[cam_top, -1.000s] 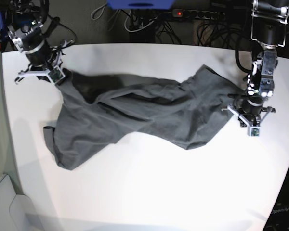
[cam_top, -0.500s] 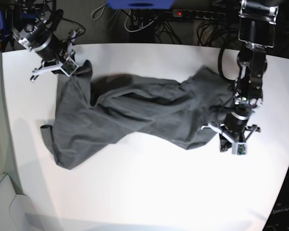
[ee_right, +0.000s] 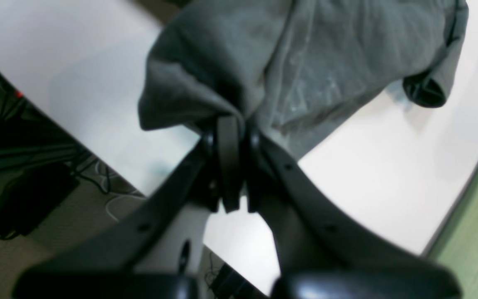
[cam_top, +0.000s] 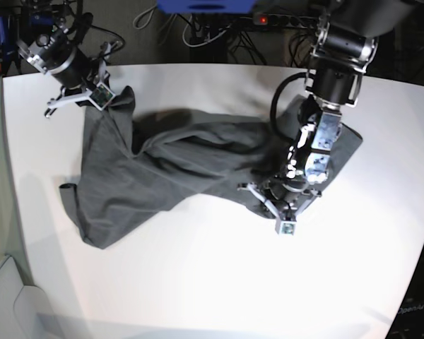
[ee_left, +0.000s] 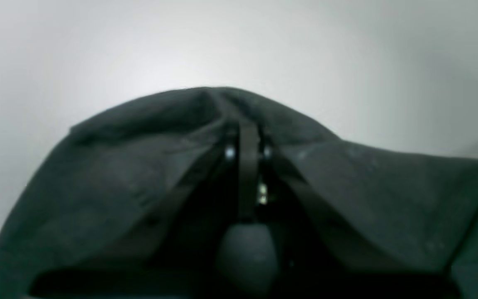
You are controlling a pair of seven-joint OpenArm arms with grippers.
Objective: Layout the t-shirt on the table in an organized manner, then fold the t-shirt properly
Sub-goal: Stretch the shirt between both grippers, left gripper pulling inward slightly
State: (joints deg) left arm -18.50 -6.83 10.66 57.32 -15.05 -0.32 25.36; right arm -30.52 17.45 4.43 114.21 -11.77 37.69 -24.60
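Rumpling charcoal cotton t-shirt, matt table

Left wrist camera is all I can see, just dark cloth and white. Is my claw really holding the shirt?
Observer: No. In the base view the left gripper is shut over the t-shirt, not holding it.
Operator: What about the other claw?
Observer: The right gripper pinches a corner, lifted over the table near its far edge.
Operator: Is the shirt flat?
Observer: No, it lies twisted and wrinkled, with one sleeve curled at the side.
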